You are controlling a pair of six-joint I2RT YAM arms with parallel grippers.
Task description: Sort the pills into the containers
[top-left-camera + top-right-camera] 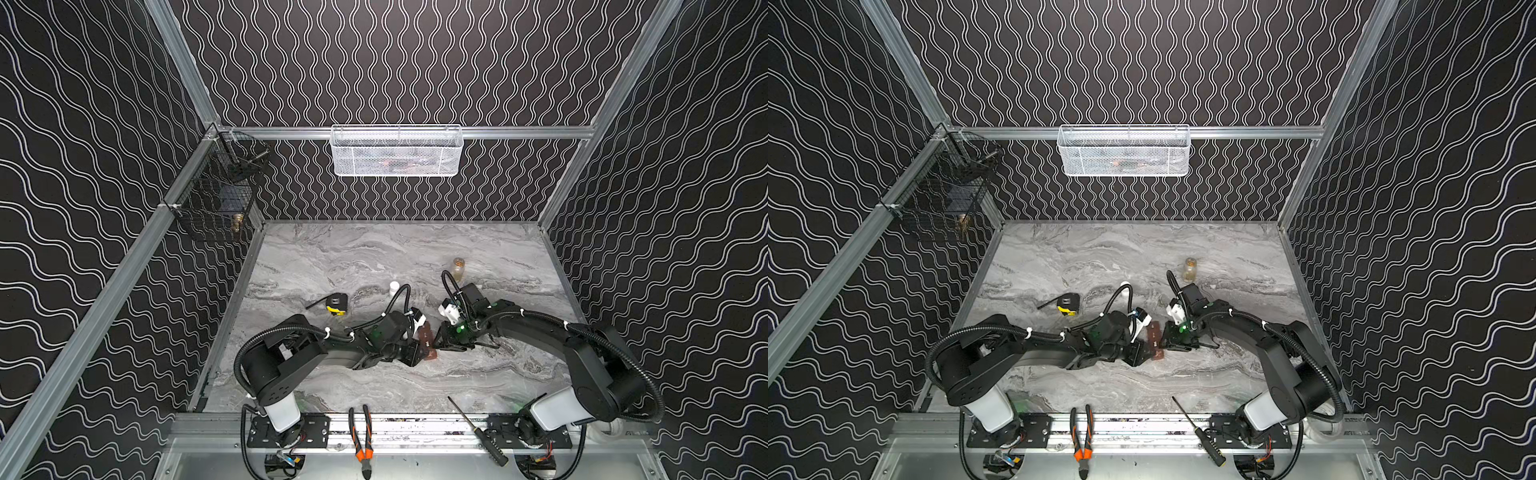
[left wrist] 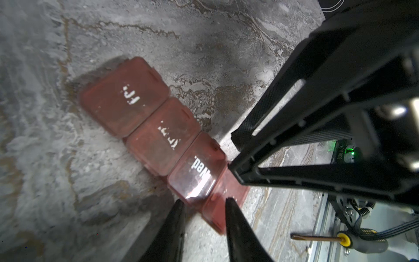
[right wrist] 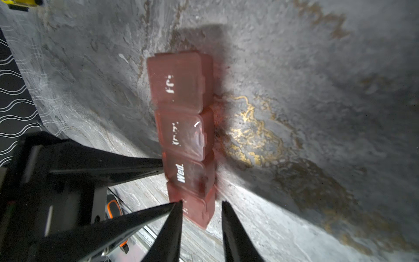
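- Centre of both top views is where we are seeing the containers (image 1: 428,343) (image 1: 1156,341): a reddish-brown strip of four joined compartments. It is lying flat on the marble table (image 1: 374,257) between the two arms.
- We are reading "Wed." on one lid in both wrist views. The white marks on the two lids beyond it are looking worn. These three lids are lying shut.
- The left gripper (image 2: 204,200) is reaching the strip's lower end with its jaws standing slightly apart. We cannot tell whether they are pinching any part of it.
- The right gripper (image 3: 201,202) is hovering at the same end compartment with its jaws a little apart. Bare table is showing between one finger (image 3: 235,226) and the strip's side, so it is gripping nothing.
- Left of centre, a yellow-and-black tape measure (image 1: 337,305) is lying on the table. A small white cylinder (image 1: 394,287) is standing nearby, and an amber bottle (image 1: 458,268) is standing right of centre.
- Along the lower edge, orange-handled pliers (image 1: 360,436) and a screwdriver (image 1: 478,432) are lying across the metal rail (image 1: 415,428).
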